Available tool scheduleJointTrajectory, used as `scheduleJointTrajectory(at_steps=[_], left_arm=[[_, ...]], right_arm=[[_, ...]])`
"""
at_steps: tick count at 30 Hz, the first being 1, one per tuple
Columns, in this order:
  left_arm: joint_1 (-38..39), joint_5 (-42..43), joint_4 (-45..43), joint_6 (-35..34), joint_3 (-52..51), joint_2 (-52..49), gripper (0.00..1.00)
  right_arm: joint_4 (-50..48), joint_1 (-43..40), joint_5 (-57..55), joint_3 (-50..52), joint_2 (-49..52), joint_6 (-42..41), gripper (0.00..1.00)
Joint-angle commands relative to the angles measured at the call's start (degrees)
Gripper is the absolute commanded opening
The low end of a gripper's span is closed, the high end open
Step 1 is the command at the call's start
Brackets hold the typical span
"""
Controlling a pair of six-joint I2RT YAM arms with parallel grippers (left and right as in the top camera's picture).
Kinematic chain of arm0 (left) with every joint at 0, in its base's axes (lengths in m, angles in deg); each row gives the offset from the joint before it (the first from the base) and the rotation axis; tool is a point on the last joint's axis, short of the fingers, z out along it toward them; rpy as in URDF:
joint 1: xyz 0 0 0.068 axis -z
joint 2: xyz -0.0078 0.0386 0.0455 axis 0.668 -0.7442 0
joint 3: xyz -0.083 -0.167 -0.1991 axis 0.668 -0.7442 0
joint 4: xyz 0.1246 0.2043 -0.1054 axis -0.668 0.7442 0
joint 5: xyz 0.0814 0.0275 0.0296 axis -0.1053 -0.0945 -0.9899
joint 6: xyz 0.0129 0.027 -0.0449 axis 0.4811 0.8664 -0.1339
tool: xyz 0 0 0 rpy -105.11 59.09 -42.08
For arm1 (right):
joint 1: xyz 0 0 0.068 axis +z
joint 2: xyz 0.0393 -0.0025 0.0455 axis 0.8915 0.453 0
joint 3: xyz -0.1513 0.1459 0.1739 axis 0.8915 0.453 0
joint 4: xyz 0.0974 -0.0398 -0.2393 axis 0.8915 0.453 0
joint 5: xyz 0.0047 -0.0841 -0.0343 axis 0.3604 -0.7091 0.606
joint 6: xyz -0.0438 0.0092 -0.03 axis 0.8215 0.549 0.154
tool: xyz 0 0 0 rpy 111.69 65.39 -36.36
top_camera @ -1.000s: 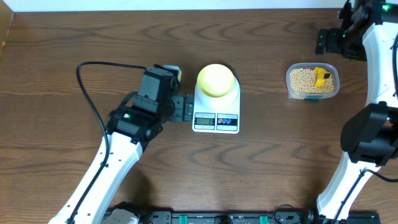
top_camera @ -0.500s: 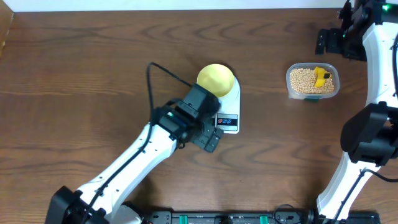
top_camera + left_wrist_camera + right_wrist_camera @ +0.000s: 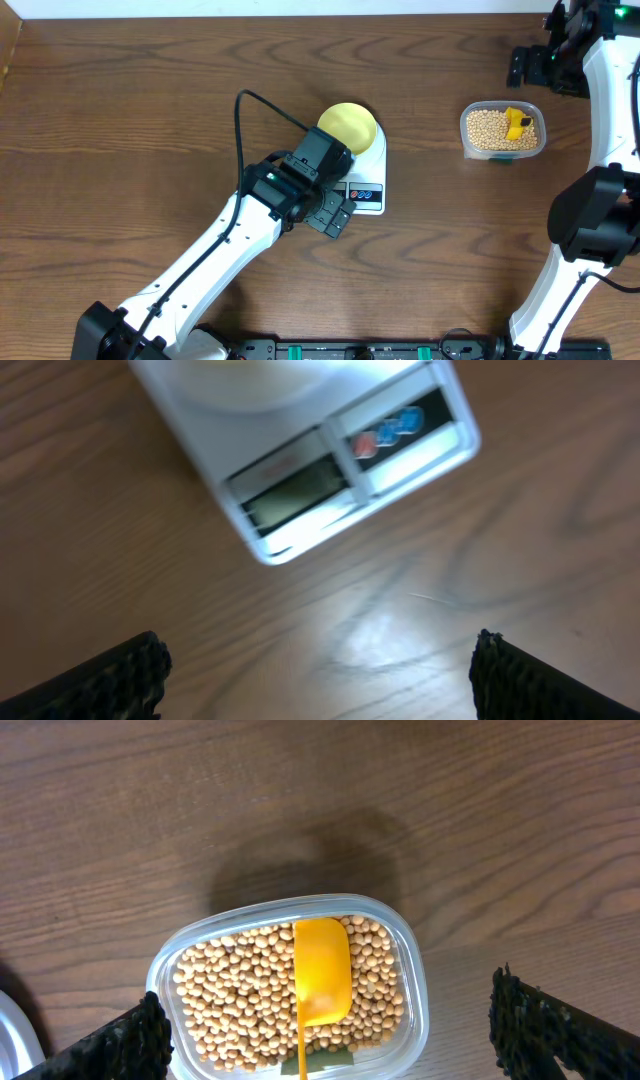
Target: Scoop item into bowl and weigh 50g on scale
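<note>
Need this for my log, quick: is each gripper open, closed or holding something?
Left gripper: open, holding nothing.
Right gripper: open, holding nothing.

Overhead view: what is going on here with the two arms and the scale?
The left pincer, open, hovers by the display end of the scale, the yellow-green bowl sitting at the other end, apparently empty. The right pincer, open, hangs near the clear tub of beans, an orange scoop lying in them. No scooping has begun.
</note>
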Motion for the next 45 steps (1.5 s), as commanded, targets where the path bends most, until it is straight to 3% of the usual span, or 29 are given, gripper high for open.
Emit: scheduleJointTrajectory(at_steps=[1, 4, 8, 12, 22, 26, 31, 36, 45], left_arm=[[-1.2, -9.0, 1.0, -9.1, 1.2, 0.2, 0.98], [-4.4, -7.2, 1.7, -13.9, 1.2, 0.2, 0.98], [-10.1, 0.0, 1.6, -14.0, 1.2, 0.2, 0.98], [-12.9, 0.5, 1.7, -13.1, 1.2, 0.2, 0.98], [-12.8, 1.2, 5.6, 7.3, 1.2, 0.2, 0.98], [-12.8, 8.0, 6.9, 22.8, 1.2, 0.2, 0.98], [-12.8, 1.4, 5.5, 26.4, 1.2, 0.2, 0.98], [-12.8, 2.4, 6.5, 26.8, 1.1, 0.2, 0.98], [-12.9, 14.6, 8.7, 49.7, 1.4, 0.2, 0.98]], right_arm=[[0.0, -0.2, -0.7, -0.8, 0.0, 0.0, 0.99], [0.0, -0.2, -0.7, -0.8, 0.0, 0.0, 0.99], [0.0, -0.2, -0.7, -0.8, 0.0, 0.0, 0.99], [0.0, -0.2, -0.7, -0.8, 0.0, 0.0, 0.99], [0.0, -0.2, -0.7, -0.8, 0.0, 0.0, 0.99], [0.0, -0.2, -0.7, -0.8, 0.0, 0.0, 0.99], [0.0, -0.2, -0.7, -0.8, 0.0, 0.0, 0.99], [0.0, -0.2, -0.7, -0.8, 0.0, 0.0, 0.99], [0.0, -0.2, -0.7, -0.8, 0.0, 0.0, 0.99]])
